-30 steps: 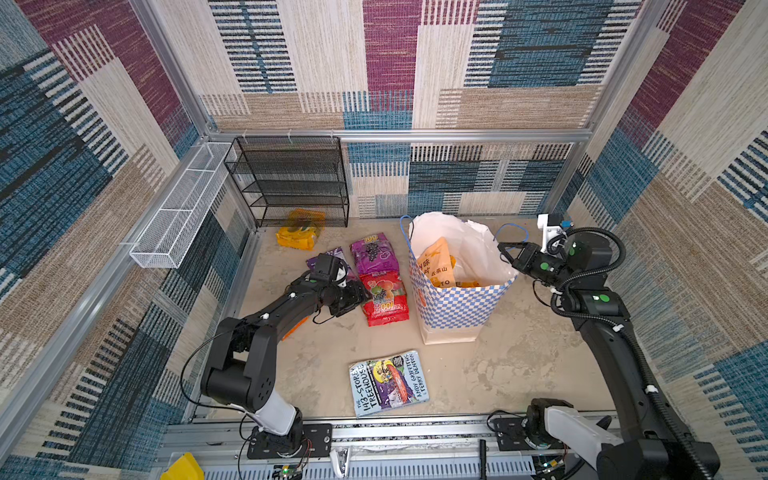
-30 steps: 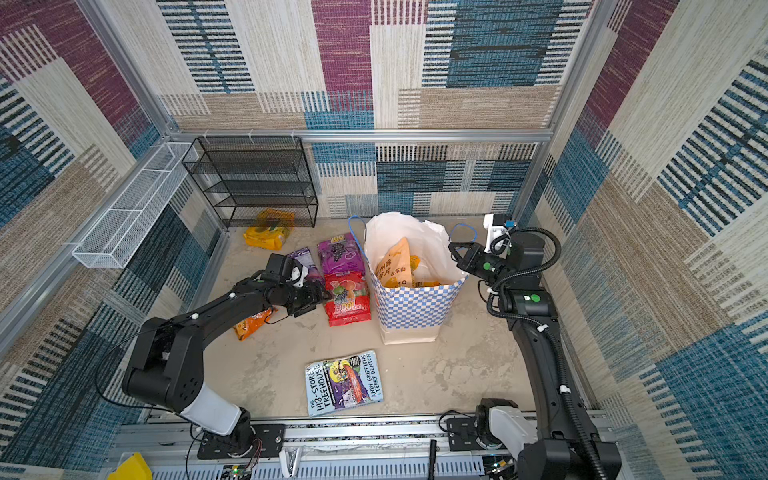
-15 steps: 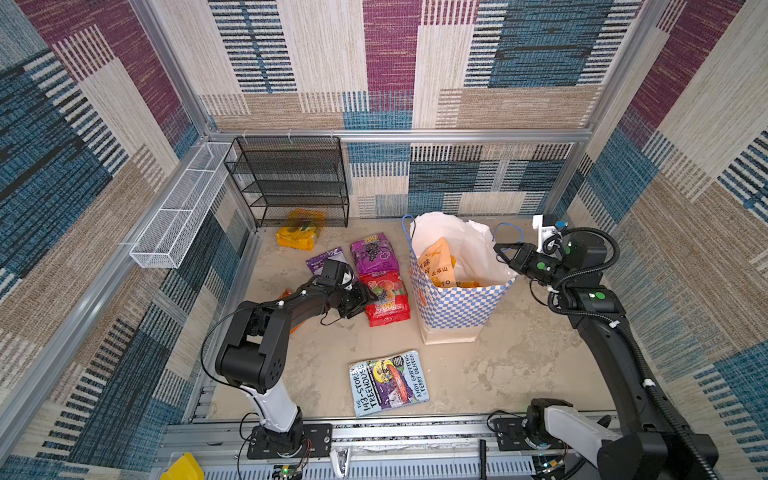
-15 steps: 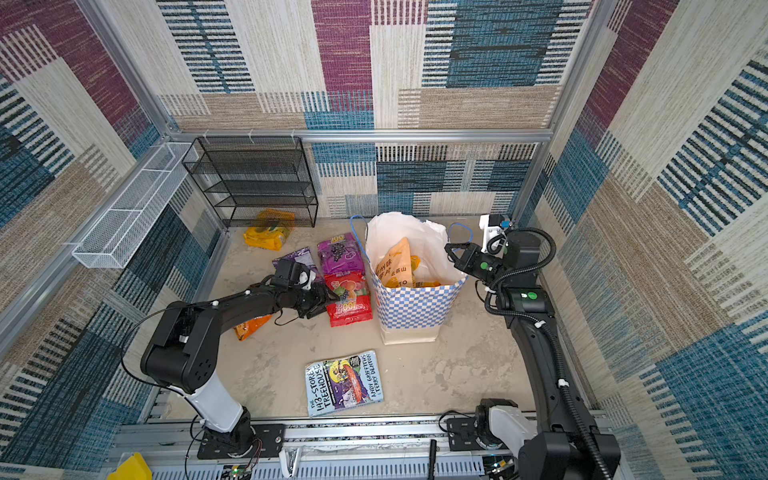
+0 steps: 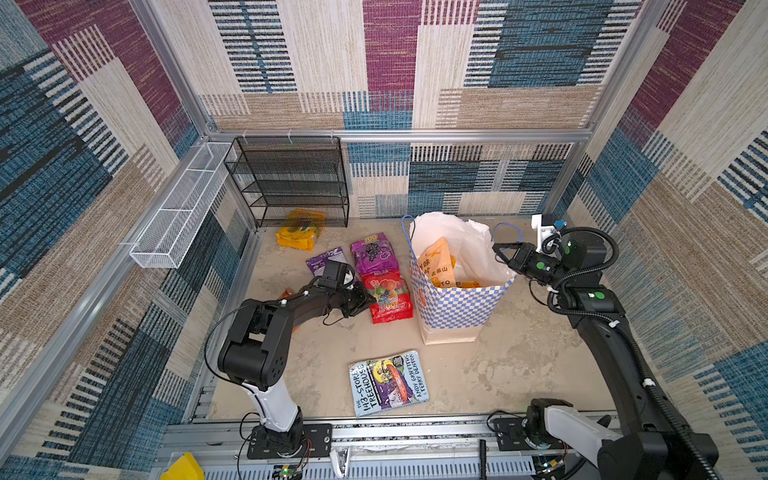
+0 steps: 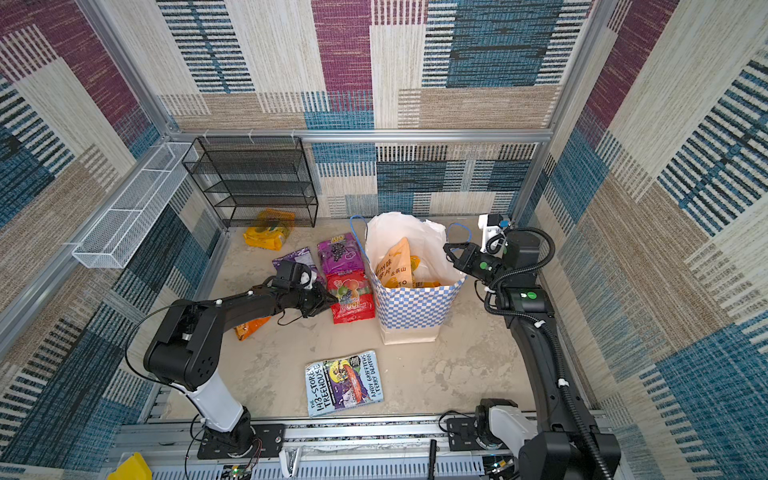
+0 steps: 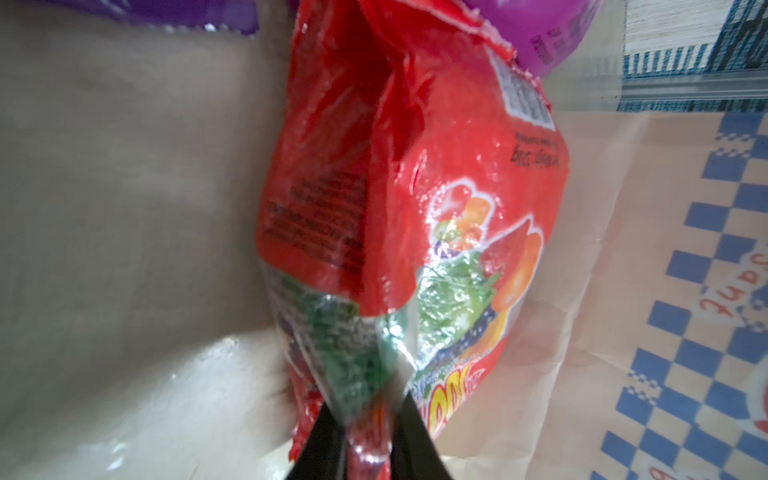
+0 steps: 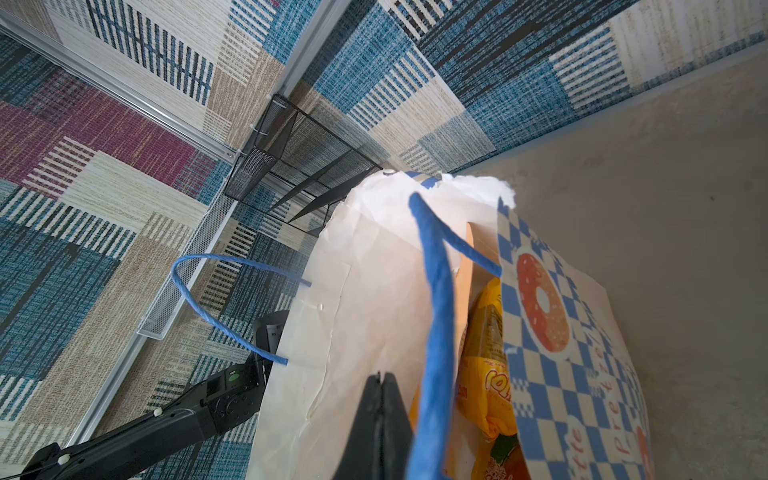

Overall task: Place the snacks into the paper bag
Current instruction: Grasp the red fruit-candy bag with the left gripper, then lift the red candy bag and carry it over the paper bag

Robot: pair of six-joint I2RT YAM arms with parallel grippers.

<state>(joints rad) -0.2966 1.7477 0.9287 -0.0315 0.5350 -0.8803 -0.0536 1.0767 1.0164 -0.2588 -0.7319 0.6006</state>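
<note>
The paper bag point(image 5: 453, 307) is holding a pale orange packet point(image 5: 436, 266). The left claw point(image 7: 365, 411) is pinching the red packet point(image 5: 388, 297) on the desk point(image 5: 498, 374) beside the bag. A large purple packet point(image 5: 371, 254), a small purple packet point(image 5: 325, 261), a yellow packet point(image 5: 297, 237) and an orange packet point(image 6: 250, 327) are waiting outside. The right claw point(image 5: 500, 251) is sitting pressed together at the bag's rim.

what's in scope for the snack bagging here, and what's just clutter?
Job: paper bag; red packet, pinched by the left gripper; big purple packet; small purple packet; yellow packet; orange packet; pale orange packet, already bagged.
Clutter: book; black rack; white wire basket.
</note>
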